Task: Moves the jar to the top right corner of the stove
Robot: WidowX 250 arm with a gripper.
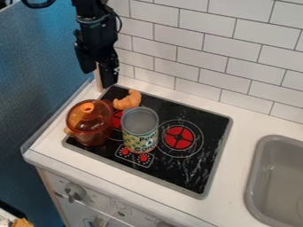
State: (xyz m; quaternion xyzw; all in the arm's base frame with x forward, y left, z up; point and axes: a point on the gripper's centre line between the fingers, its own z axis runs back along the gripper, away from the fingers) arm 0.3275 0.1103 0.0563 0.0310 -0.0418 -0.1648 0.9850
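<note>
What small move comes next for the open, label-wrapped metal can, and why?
Probably bring the black two-finger gripper over the can, staying above the curved orange toy croissant: the gripper hangs near a corner of the flat black stove, with the croissant between it and the can.

Golden-brown croissant [128,100], grey sink [275,177] at right, white counter [244,128], white wall tiles [207,48], blue surface [41,71] at left

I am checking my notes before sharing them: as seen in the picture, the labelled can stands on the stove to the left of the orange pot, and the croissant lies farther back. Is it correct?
Not quite: the camera view shows the can to the right of the orange pot. It does stand on the stove, with the croissant farther back.
</note>
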